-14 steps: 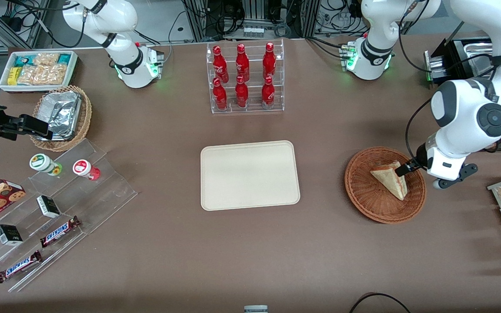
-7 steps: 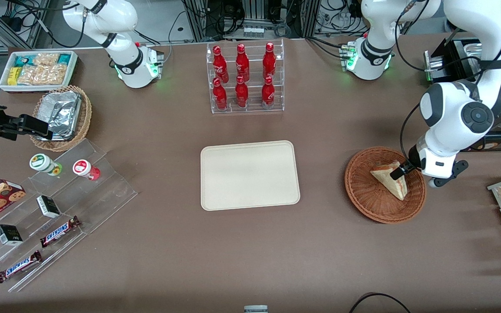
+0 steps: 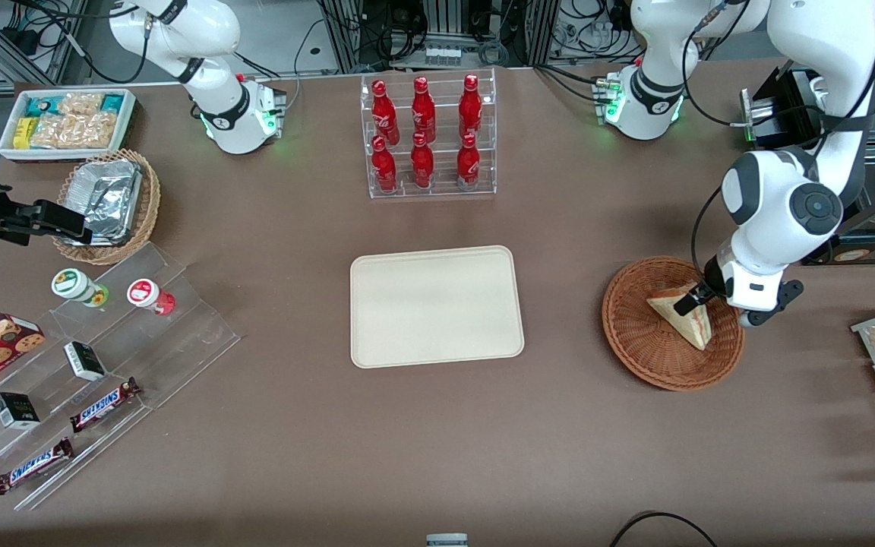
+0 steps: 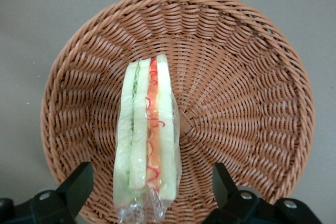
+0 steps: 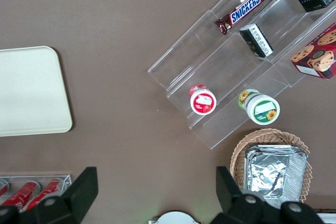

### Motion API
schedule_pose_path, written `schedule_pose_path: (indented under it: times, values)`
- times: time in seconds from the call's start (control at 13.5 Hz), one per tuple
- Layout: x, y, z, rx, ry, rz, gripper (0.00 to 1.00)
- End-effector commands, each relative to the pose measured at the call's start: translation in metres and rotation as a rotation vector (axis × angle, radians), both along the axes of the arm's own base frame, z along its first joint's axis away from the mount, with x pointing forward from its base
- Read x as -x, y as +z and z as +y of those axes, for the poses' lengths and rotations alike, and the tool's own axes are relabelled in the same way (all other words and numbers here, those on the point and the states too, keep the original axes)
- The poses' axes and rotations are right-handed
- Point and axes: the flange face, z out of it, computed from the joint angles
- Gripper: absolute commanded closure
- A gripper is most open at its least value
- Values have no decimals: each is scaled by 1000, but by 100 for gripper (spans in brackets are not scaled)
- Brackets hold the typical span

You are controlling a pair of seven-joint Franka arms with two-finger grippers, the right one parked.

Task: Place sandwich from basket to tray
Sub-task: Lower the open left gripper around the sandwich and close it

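Fingers spread wide above sandwich in basket, gap plain only wrist-side.

Even, bright overhead light, soft shadows, all views sharp, no glare.

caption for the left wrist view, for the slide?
Open gripper above the wrapped sandwich lying in the wicker basket, fingers wide apart, not yet closed.
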Motion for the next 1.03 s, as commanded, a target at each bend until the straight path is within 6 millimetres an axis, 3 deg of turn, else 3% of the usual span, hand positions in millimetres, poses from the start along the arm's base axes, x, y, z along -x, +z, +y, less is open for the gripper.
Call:
schedule_pose_path:
  times: [0.0, 0.37, 0.44, 0.52, 0.59, 0.66, 0.96]
  values:
    - [2, -18, -3, 9, 20, -6, 0]
    - [5, -41, -3, 19, 40, 33, 1]
    - [5, -40, -3, 19, 40, 33, 17]
    - [5, -37, -3, 20, 40, 35, 55]
    - [5, -35, -3, 20, 38, 39, 84]
    - [5, -30, -3, 21, 34, 50, 99]
    - [-11, -1, -7, 21, -11, 67, 100]
